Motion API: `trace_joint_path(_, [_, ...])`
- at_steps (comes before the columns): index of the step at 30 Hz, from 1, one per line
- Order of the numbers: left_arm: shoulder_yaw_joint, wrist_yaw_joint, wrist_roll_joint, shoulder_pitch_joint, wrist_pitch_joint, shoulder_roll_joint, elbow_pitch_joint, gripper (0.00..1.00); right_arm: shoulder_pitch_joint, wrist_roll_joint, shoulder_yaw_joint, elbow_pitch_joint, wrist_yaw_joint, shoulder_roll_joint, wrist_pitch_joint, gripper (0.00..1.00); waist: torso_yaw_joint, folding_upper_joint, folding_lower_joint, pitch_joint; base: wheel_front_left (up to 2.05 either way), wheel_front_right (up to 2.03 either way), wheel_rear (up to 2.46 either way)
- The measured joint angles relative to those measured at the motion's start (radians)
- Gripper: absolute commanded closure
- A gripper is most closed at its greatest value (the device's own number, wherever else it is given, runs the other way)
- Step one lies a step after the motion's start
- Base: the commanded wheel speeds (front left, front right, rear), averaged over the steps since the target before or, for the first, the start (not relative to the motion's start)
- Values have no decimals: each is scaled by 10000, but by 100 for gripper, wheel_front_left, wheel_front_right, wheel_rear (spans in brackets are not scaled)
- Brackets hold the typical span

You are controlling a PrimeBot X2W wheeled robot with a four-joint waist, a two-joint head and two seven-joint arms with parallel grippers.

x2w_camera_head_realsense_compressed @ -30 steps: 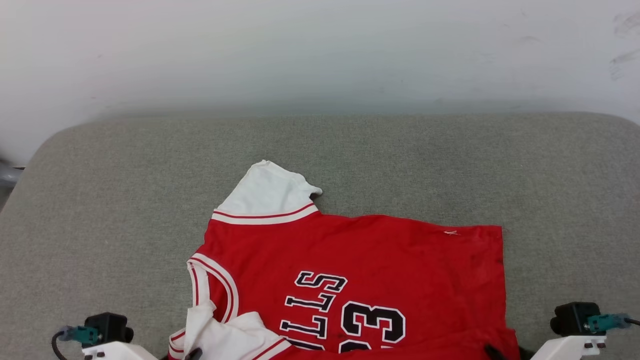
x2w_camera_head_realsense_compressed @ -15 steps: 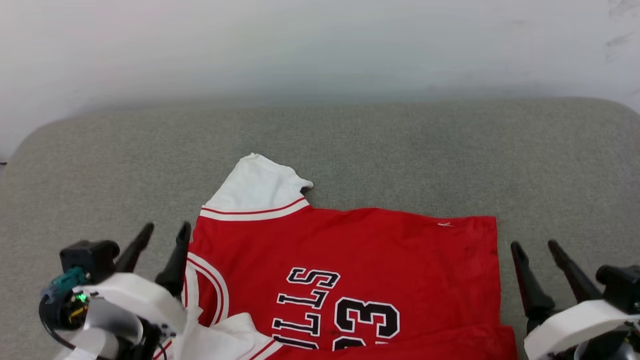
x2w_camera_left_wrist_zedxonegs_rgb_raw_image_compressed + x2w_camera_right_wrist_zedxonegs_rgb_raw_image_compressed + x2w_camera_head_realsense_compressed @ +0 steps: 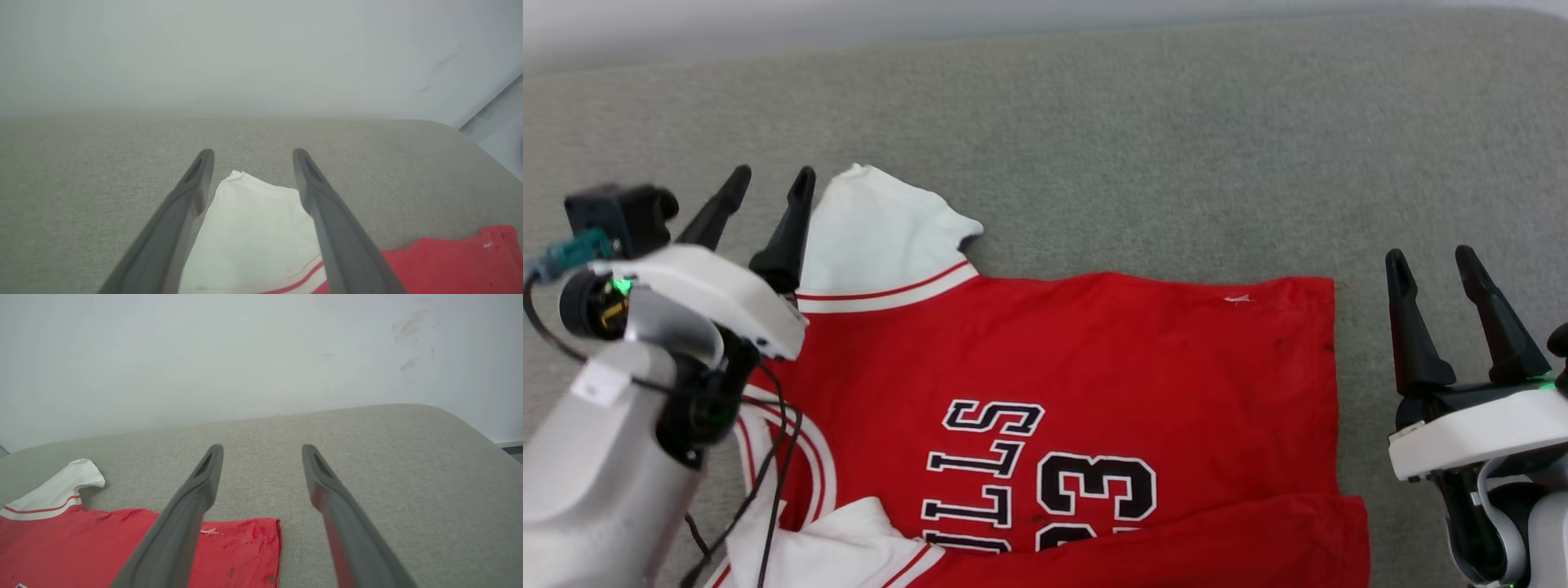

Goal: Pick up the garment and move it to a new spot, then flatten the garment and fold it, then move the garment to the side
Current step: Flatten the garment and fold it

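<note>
Wide open, my left fingers (image 3: 786,233) are over the white sleeve (image 3: 874,233) of the shirt (image 3: 1094,351). My right fingers (image 3: 1409,335), wide too, are beside it.

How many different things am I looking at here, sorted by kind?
red jersey: 1
robot tools: 2, the left tool and the right tool, both open
grey padded surface: 1
Total: 4
</note>
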State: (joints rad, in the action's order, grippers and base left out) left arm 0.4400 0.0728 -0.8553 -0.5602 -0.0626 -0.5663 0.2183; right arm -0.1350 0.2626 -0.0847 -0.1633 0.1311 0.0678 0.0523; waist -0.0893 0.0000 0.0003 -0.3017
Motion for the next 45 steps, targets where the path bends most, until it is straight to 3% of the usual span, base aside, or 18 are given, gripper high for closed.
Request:
trace_joint_path(5, [311,-1005,-554,-1415,1860,-378,1149,0,-282,4,58,173,0,-71,-121,0,-465,0,-1,-574,0,0,0])
trace_joint_path(9, [594,-1442,-913,-2357,3630,-809,1910,0,-416,102,203,364,0,-109,-255,0,-883,0,0,-952,0,0,0])
trace_joint_path(15, [1018,-1611,-1147,-3234,5917,-1490,2443,0,-477,399,301,652,0,-140,-579,0,-1469,0,-1,-1539,0,0,0])
trace_joint_path(22, [1394,-1400,-1116,-3792,7848,-2111,2755,0,-556,911,556,1110,0,-153,-878,0,-2037,0,-4,-2077,0,0,0])
trace_joint_path(23, [1398,-1344,-1193,-3828,8086,-2123,2744,9,-578,941,566,1162,0,-153,-884,0,-2095,0,-5,-2126,0,0,0])
trace_joint_path(25, [1386,-1273,-1308,-3880,8410,-2174,2685,98,-589,1058,571,1241,-2,-153,-874,0,-2160,1,-6,-2215,0,0,0])
trace_joint_path(28, [1365,-1166,-1373,-3882,8433,-2188,2594,100,-634,1375,698,1363,0,-157,-616,0,-2175,0,-6,-2270,0,0,0])
trace_joint_path(32, [1402,-1187,-1262,-3866,8004,-1990,2581,100,-1005,1743,884,1862,0,-58,627,0,-2086,0,-4,-2160,0,0,0])
trace_joint_path(45, [1559,-1321,-857,-4332,6652,-851,2242,100,-3628,2324,2249,3335,-2,1862,5630,0,-822,0,-2,-1621,0,0,0])
